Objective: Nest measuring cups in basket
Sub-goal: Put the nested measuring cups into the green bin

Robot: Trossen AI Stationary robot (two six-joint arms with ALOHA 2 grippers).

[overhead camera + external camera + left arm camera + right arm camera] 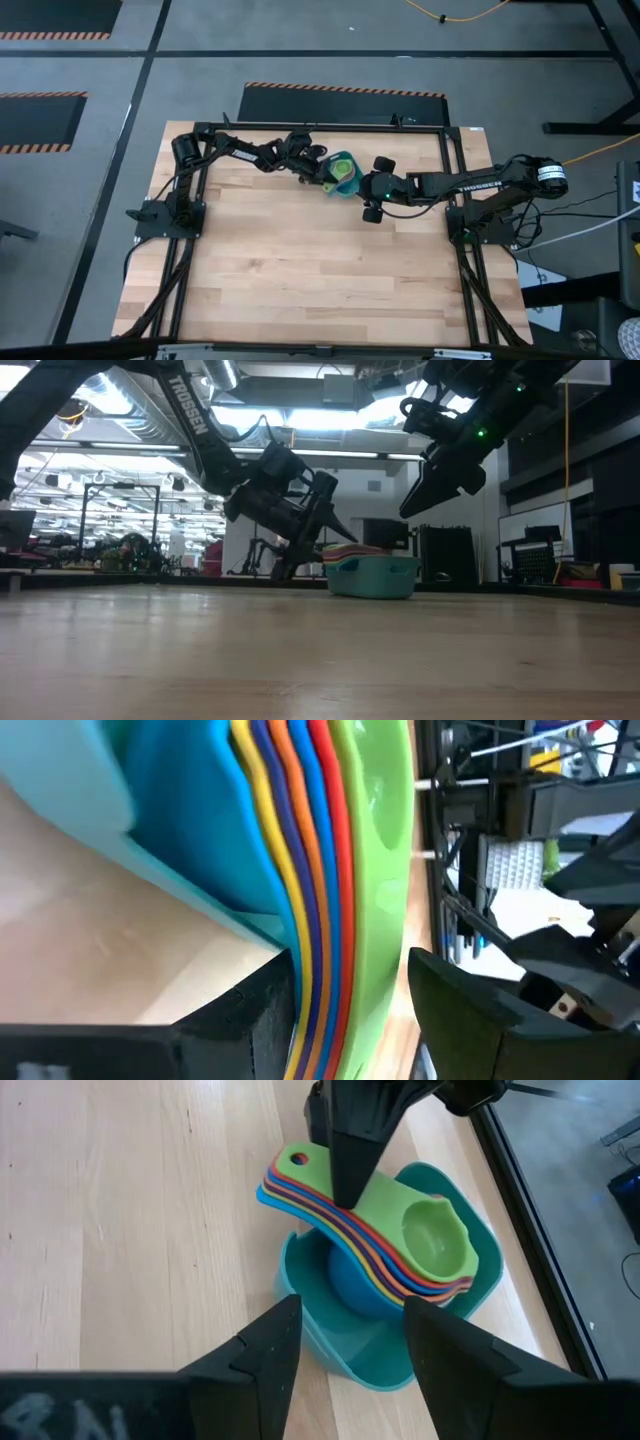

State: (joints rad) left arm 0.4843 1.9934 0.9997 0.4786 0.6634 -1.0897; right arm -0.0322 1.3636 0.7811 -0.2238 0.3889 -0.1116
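The left tool (345, 1175) is open around the nested measuring cups' (400, 1240) handles over the basket (345, 1342); the right tool (345, 1365) hovers spread.

A robotics lab is indicated: hazard-striped floor mats (345, 90) at twelve o'clock, equipment racks (120, 530) and ceiling strip lights (300, 415) beyond the table (320, 270).

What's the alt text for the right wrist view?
A nested stack of measuring cups, green on top, sits in the teal basket on the wooden table. The left gripper is open around the stacked handles; the right gripper hovers, jaws open.
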